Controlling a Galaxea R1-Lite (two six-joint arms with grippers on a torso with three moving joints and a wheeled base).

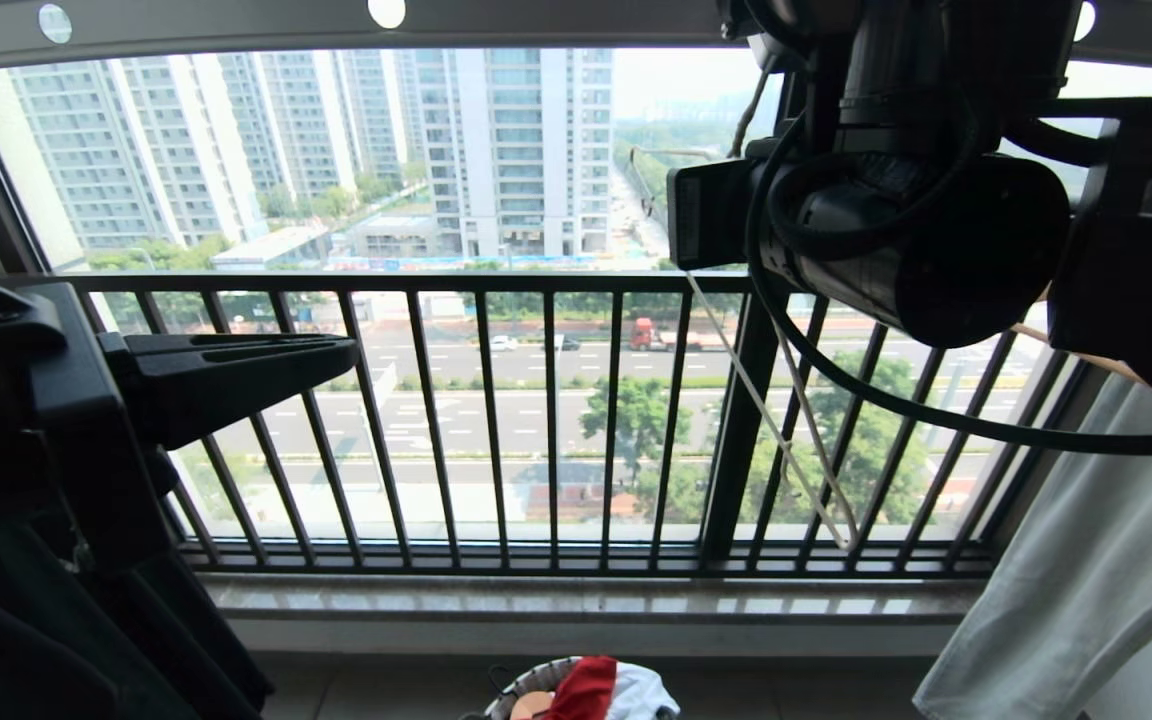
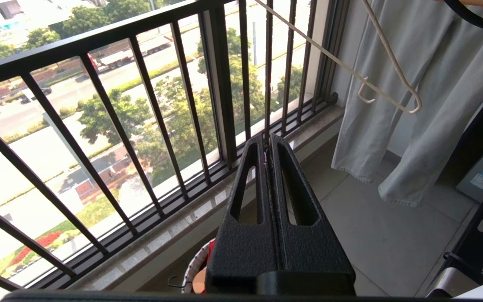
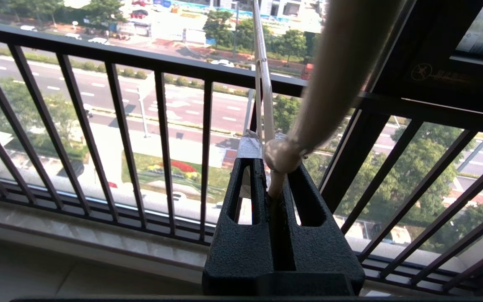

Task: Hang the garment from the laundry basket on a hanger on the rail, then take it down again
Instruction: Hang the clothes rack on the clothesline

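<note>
1. Up at 1 o'clock, right tool [image 3: 273,176] clenched on the hanger [image 1: 796,440] neck, likely lifting it off the rail [image 1: 236,25].
2. Left tool [image 2: 268,144] pressed closed, empty, idle at 9.
3. Garment [image 1: 586,688] in laundry basket [image 1: 526,685], 6 o'clock, not yet hung.

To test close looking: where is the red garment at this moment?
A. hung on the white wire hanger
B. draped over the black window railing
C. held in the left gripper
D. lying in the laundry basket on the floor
D: the red garment lies in the laundry basket, while the white wire hanger is bare.
</note>
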